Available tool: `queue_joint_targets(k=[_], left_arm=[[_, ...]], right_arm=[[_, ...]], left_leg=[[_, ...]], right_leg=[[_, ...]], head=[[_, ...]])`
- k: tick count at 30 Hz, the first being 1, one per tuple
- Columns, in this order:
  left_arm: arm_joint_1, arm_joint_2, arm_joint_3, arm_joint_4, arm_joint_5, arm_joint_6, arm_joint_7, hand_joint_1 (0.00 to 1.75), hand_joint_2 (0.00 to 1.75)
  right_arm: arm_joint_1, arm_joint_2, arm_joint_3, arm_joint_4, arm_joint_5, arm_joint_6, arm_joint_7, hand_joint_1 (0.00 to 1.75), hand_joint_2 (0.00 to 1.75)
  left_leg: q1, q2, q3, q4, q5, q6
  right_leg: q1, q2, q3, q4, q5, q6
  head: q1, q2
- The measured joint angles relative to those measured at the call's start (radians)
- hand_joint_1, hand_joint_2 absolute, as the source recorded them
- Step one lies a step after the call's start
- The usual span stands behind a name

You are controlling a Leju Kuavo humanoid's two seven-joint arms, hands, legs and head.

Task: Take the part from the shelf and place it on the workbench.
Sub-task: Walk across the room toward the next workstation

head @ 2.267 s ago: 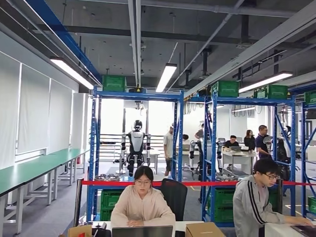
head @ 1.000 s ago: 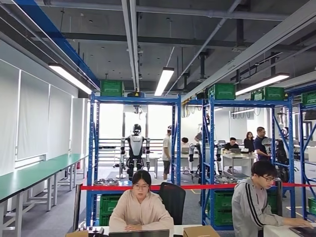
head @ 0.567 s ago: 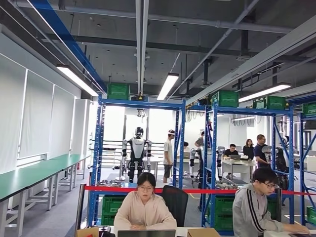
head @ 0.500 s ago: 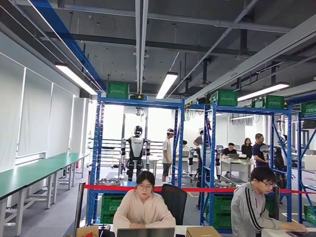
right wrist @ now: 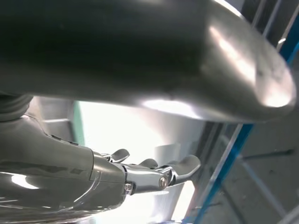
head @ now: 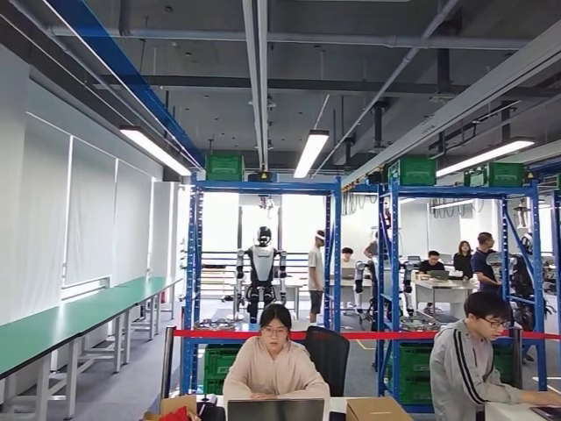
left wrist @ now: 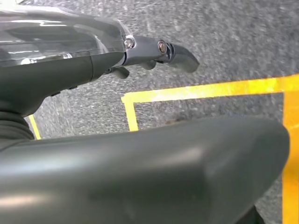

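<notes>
Both empty, fingers spread — left hand (left wrist: 148,49) hanging over the floor (left wrist: 229,32), right hand (right wrist: 148,175) seen against the ceiling — blue shelf (head: 265,187) well ahead, unreached.

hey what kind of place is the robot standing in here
Probably a robotics lab or factory-style test floor: blue steel shelving racks carrying green crates, a long green workbench, and another humanoid robot behind.

Blue shelf (head: 265,263) stands ahead, green crates (head: 223,167) on top. Red tape (head: 371,335) crosses it. Two people sit at a counter (head: 509,410) in front.
</notes>
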Motion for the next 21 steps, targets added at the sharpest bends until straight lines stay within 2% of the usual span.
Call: queue_joint_targets(k=[1, 2, 3, 4, 5, 6, 7, 8, 10, 11, 12, 14, 15, 16, 17, 18, 19, 20, 21], left_arm=[[0.000, 0.000, 0.002, 0.000, 0.000, 0.001, 0.000, 0.00, 0.00], [0.001, 0.001, 0.005, 0.000, 0.001, 0.001, -0.001, 0.00, 0.00], [0.002, 0.001, 0.007, 0.000, 0.002, 0.002, -0.001, 0.00, 0.00], [0.003, 0.001, 0.009, 0.000, 0.003, 0.003, -0.001, 0.00, 0.00], [0.003, 0.001, 0.010, 0.000, 0.004, 0.004, -0.002, 0.00, 0.00], [0.003, 0.001, 0.012, 0.000, 0.006, 0.005, -0.002, 0.00, 0.00], [0.003, 0.001, 0.014, 0.000, 0.008, 0.006, -0.002, 0.00, 0.00], [0.004, 0.001, 0.017, 0.000, 0.010, 0.006, -0.003, 0.00, 0.00], [0.008, 0.000, 0.021, 0.000, 0.013, 0.008, -0.003, 0.00, 0.00], [0.010, -0.001, 0.023, 0.000, 0.014, 0.009, -0.003, 0.00, 0.00], [0.011, -0.001, 0.025, 0.000, 0.015, 0.009, -0.004, 0.00, 0.00], [0.013, -0.002, 0.031, -0.001, 0.016, 0.012, -0.005, 0.00, 0.00], [0.014, -0.002, 0.034, -0.001, 0.017, 0.013, -0.005, 0.00, 0.00], [0.016, -0.002, 0.037, -0.001, 0.017, 0.014, -0.005, 0.00, 0.00], [0.017, -0.002, 0.039, -0.001, 0.017, 0.015, -0.005, 0.00, 0.00], [0.018, -0.002, 0.042, -0.001, 0.017, 0.016, -0.005, 0.00, 0.00], [0.018, -0.003, 0.045, -0.001, 0.017, 0.017, -0.005, 0.00, 0.00], [0.019, -0.006, 0.047, -0.001, 0.017, 0.017, -0.005, 0.00, 0.00], [0.019, -0.010, 0.050, -0.002, 0.016, 0.018, -0.006, 0.00, 0.00]], right_arm=[[0.005, -0.004, 0.000, 0.014, 0.000, -0.005, 0.000, 0.00, 0.00], [0.010, -0.008, 0.000, 0.028, 0.001, -0.010, 0.000, 0.00, 0.00], [0.015, -0.012, 0.000, 0.043, 0.003, -0.014, 0.000, 0.00, 0.00], [0.021, -0.017, 0.000, 0.058, 0.005, -0.017, 0.000, 0.00, 0.00], [0.026, -0.021, 0.000, 0.072, 0.009, -0.021, 0.000, 0.00, 0.00], [0.031, -0.025, -0.001, 0.087, 0.017, -0.028, 0.000, 0.00, 0.00], [0.036, -0.028, -0.001, 0.103, 0.028, -0.040, 0.000, 0.00, 0.00], [0.042, -0.032, -0.002, 0.121, 0.043, -0.057, 0.000, 0.00, 0.00], [0.056, -0.041, -0.006, 0.163, 0.084, -0.102, 0.000, 0.00, 0.00], [0.063, -0.044, -0.010, 0.188, 0.106, -0.125, 0.000, 0.00, 0.00], [0.068, -0.047, -0.015, 0.214, 0.126, -0.149, 0.000, 0.00, 0.00], [0.073, -0.050, -0.029, 0.282, 0.160, -0.198, 0.000, 0.00, 0.00], [0.074, -0.051, -0.036, 0.319, 0.175, -0.220, 0.000, 0.00, 0.00], [0.075, -0.052, -0.044, 0.357, 0.187, -0.238, 0.000, 0.00, 0.00], [0.076, -0.053, -0.052, 0.397, 0.201, -0.256, 0.000, 0.00, 0.00], [0.075, -0.053, -0.061, 0.435, 0.216, -0.275, 0.000, 0.00, 0.00], [0.071, -0.053, -0.070, 0.475, 0.232, -0.295, 0.000, 0.00, 0.00], [0.066, -0.053, -0.079, 0.516, 0.252, -0.319, 0.000, 0.00, 0.00], [0.059, -0.052, -0.088, 0.558, 0.268, -0.342, 0.000, 0.00, 0.00]], left_leg=[[0.001, 0.001, -0.002, 0.041, -0.006, -0.005], [0.003, 0.002, 0.010, 0.051, 0.011, -0.009], [0.006, 0.003, 0.038, 0.028, 0.041, -0.013], [0.009, 0.004, 0.081, -0.027, 0.069, -0.018], [0.012, 0.004, 0.129, -0.095, 0.079, -0.023], [0.014, 0.003, 0.168, -0.155, 0.075, -0.021], [0.014, 0.002, 0.193, -0.197, 0.063, -0.016], [0.012, 0.002, 0.201, -0.214, 0.052, -0.008], [0.010, 0.006, 0.189, -0.214, 0.059, 0.014], [0.009, 0.010, 0.180, -0.214, 0.068, 0.024], [0.010, 0.014, 0.169, -0.214, 0.078, 0.033], [0.006, 0.019, 0.144, -0.214, 0.098, 0.043], [0.003, 0.020, 0.132, -0.213, 0.108, 0.046], [-0.001, 0.022, 0.119, -0.213, 0.119, 0.048], [-0.006, 0.023, 0.105, -0.212, 0.129, 0.049], [-0.010, 0.023, 0.093, -0.212, 0.138, 0.050], [-0.015, 0.024, 0.083, -0.212, 0.148, 0.051], [-0.017, 0.024, 0.075, -0.212, 0.156, 0.051], [-0.019, 0.024, 0.069, -0.212, 0.164, 0.049]], right_leg=[[-0.001, -0.005, -0.016, 0.005, 0.008, 0.003], [-0.002, -0.009, -0.032, 0.011, 0.015, 0.006], [-0.005, -0.012, -0.049, 0.019, 0.022, 0.011], [-0.007, -0.013, -0.067, 0.031, 0.026, 0.016], [-0.008, -0.014, -0.084, 0.046, 0.029, 0.022], [-0.007, -0.013, -0.098, 0.060, 0.032, 0.027], [-0.005, -0.013, -0.109, 0.072, 0.035, 0.033], [-0.004, -0.012, -0.116, 0.078, 0.041, 0.038], [-0.006, -0.011, -0.124, 0.081, 0.047, 0.051], [-0.009, -0.011, -0.130, 0.091, 0.030, 0.057], [-0.011, -0.011, -0.139, 0.117, -0.003, 0.063], [-0.015, -0.012, -0.164, 0.222, -0.101, 0.071], [-0.016, -0.012, -0.173, 0.284, -0.136, 0.073], [-0.016, -0.012, -0.174, 0.330, -0.150, 0.073], [-0.015, -0.012, -0.161, 0.349, -0.142, 0.070], [-0.013, -0.012, -0.132, 0.330, -0.119, 0.065], [-0.009, -0.011, -0.086, 0.277, -0.093, 0.054], [-0.002, -0.011, -0.028, 0.201, -0.078, 0.040], [0.005, -0.011, 0.030, 0.117, -0.074, 0.025]], head=[[0.000, 0.000], [0.000, 0.000], [0.000, 0.000], [0.000, 0.000], [0.000, 0.000], [0.000, 0.000], [0.000, 0.000], [0.000, 0.000], [0.000, 0.000], [0.000, 0.000], [0.000, 0.000], [0.000, 0.000], [0.000, 0.000], [0.000, 0.000], [0.000, 0.000], [0.000, 0.000], [0.000, 0.000], [0.000, 0.000], [0.000, 0.000]])
